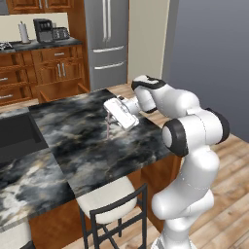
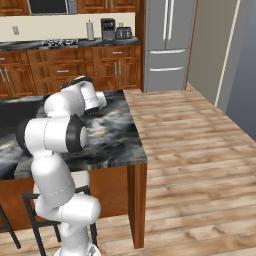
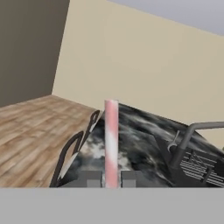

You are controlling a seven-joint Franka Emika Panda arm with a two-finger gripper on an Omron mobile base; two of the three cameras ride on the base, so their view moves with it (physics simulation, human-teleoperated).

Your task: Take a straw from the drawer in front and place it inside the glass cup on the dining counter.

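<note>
Left base view
- Arm: it rises from the lower right and bends over the dining counter [image 1: 87, 146], a marble surface on a red-brown base.
- Gripper [image 1: 113, 118]: it hangs above the far right part of the surface and is tilted.
- Straw [image 1: 108, 129]: a thin pale stick that points down from the gripper, with its lower end close above the marble.
- Glass cup: I cannot pick it out here.
- Stool [image 1: 109, 204]: it has a cream seat and a dark frame and stands at the near edge of the counter.
- Background: a steel fridge [image 1: 107, 39] and wooden cabinets [image 1: 53, 65].

Right base view
- Arm: its white body covers the hand, so the jaws cannot be judged here.
- Counter: the right end stands over the wooden floor [image 2: 190, 150].

Hand view
- Jaws: the two dark tips [image 3: 90, 178] are pressed against the straw from either side, pinching it.
- Straw: it stands upright between the tips, pink and white, over the marble.
- Sink tap [image 3: 192, 135]: a dark curved tap at the right.
- Stool frames [image 3: 72, 151]: dark loops at the counter's left edge.
</note>
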